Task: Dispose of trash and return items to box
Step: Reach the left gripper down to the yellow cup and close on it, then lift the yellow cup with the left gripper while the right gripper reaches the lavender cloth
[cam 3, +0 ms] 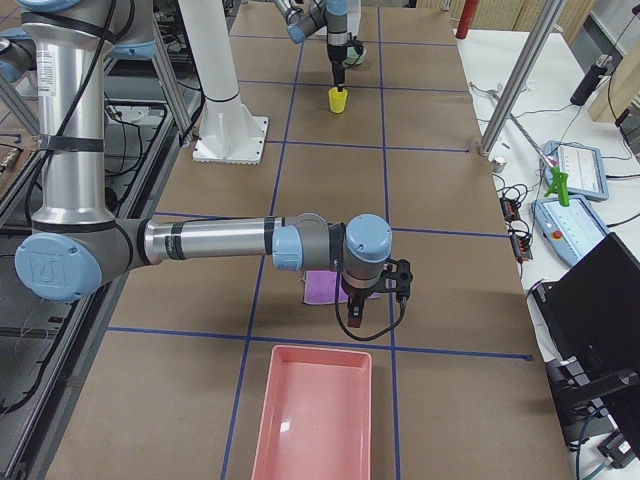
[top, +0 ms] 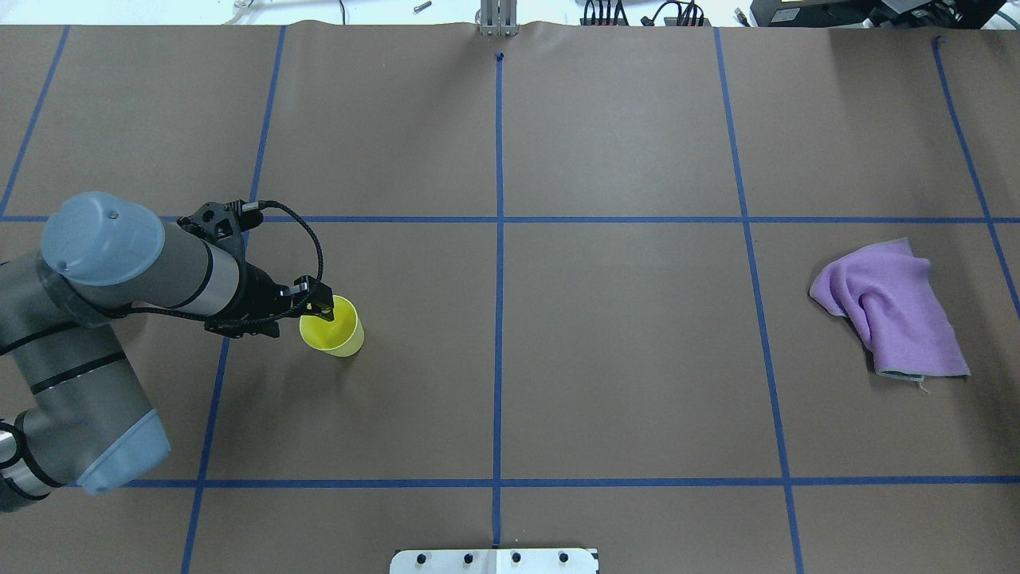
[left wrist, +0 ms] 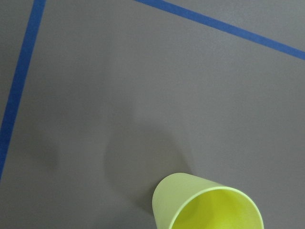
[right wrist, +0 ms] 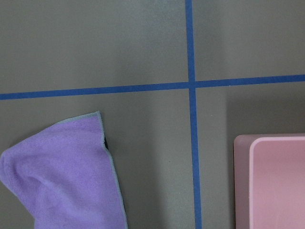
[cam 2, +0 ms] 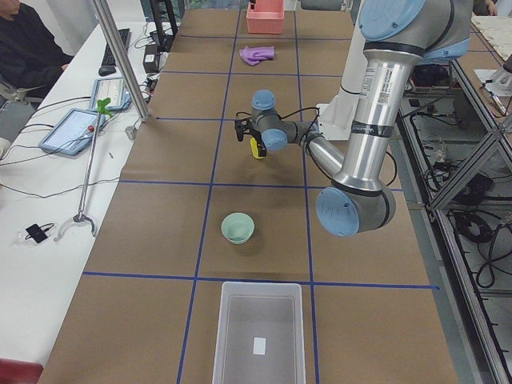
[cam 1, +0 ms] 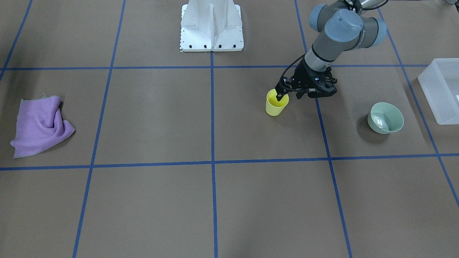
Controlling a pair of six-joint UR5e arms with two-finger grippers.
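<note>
The left gripper [cam 1: 281, 96] is being held low at the rim of the yellow cup [cam 1: 276, 106]. One dark finger is being dipped inside the cup's mouth, and the rest of the pincer is being kept over the side of the rim nearest the arm. The cup wall is being merely straddled, not squeezed. No finger is being shown by the left wrist camera, where only the cup's open top is being seen at the lower edge.

The cup is being seen upright, mouth up, on the brown table [cam 1: 161, 118], in the grid square directly to the robot's left of the central blue tape line [cam 1: 212, 118]. Across the next tape line, well apart from the cup, the mint-green bowl [cam 1: 386, 118] is being seen right way up. Beyond it, near but not touching, the translucent box [cam 1: 443, 89] is being seen at the table's end on the robot's left, with a small white slip [cam 2: 259, 346] lying on its floor.

At the opposite end the right gripper [cam 3: 355, 312] is being hung above the table, just beside the crumpled purple cloth [cam 1: 41, 127] and near a pink tray [cam 3: 315, 420]. It is being caught only by the side camera, and it is open. The white robot base [cam 1: 211, 28] is being seen at the robot's edge of the table.
</note>
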